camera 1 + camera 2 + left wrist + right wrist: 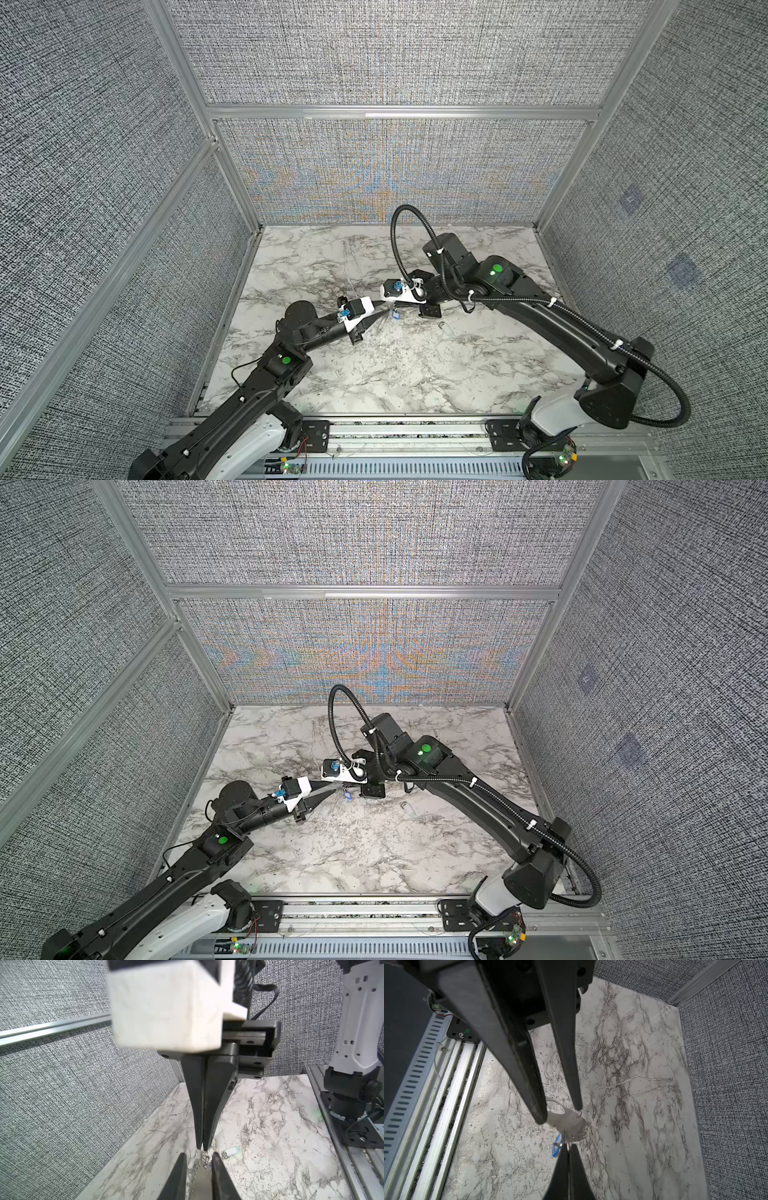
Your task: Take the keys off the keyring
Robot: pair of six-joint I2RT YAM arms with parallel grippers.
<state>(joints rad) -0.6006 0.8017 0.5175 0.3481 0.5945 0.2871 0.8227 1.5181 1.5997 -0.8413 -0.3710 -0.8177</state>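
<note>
Above the middle of the marble table [415, 374] my two grippers meet tip to tip. My right gripper [568, 1147] is shut on the thin metal keyring [202, 1150], and its blue tag [556, 1148] hangs beside the fingertips. A flat grey plate [569, 1124] with an oval hole and a toothed edge, one of the keys, is still on the ring. It lies between the fingers of my left gripper [199, 1154], which stand apart with a slim gap along the toothed edge. In both top views the blue tag [395, 317] [347, 798] shows just below the tips.
A small pale tag with a white label and its own ring [230, 1151] [448, 329] lies flat on the marble to the right of the grippers. Grey fabric walls enclose three sides. An aluminium rail [395, 432] runs along the front edge.
</note>
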